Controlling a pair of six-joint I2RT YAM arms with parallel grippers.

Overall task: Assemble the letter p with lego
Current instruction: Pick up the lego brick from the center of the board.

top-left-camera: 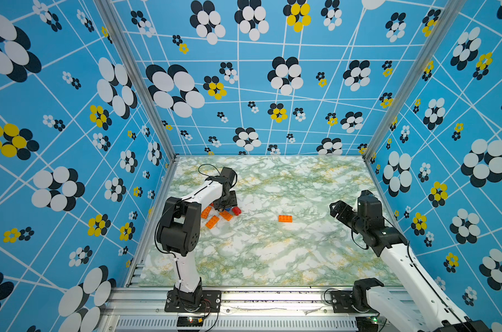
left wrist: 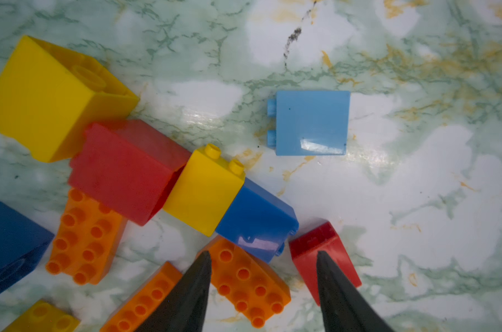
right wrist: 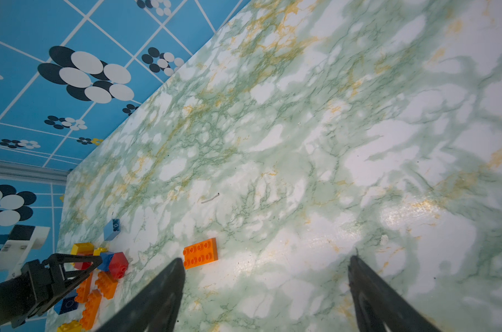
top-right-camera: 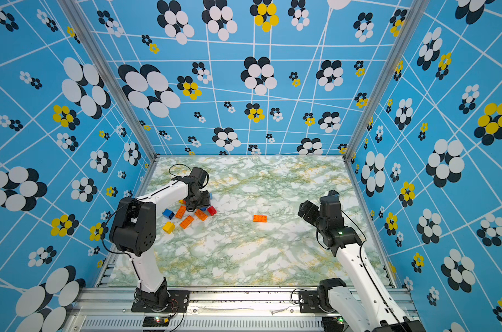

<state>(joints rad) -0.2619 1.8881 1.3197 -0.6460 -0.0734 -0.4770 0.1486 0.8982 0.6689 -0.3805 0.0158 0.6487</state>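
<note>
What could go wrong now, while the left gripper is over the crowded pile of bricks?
1. The left gripper hangs open over an orange brick, but one finger overlaps a red brick; closing may pinch or push that instead.
2. A blue brick seems to rest against the orange one, so lifting could drag it and scatter the pile.

I look into a cell closed by three blue walls (top-left-camera: 272,86), printed with white lines and flowers of white, black and yellow ovals. Aluminium posts (top-left-camera: 136,77) stand in the far corners. The tabletop (top-left-camera: 272,253) is glossy green-veined marble print, and an aluminium rail (top-left-camera: 272,296) edges its near side.
</note>
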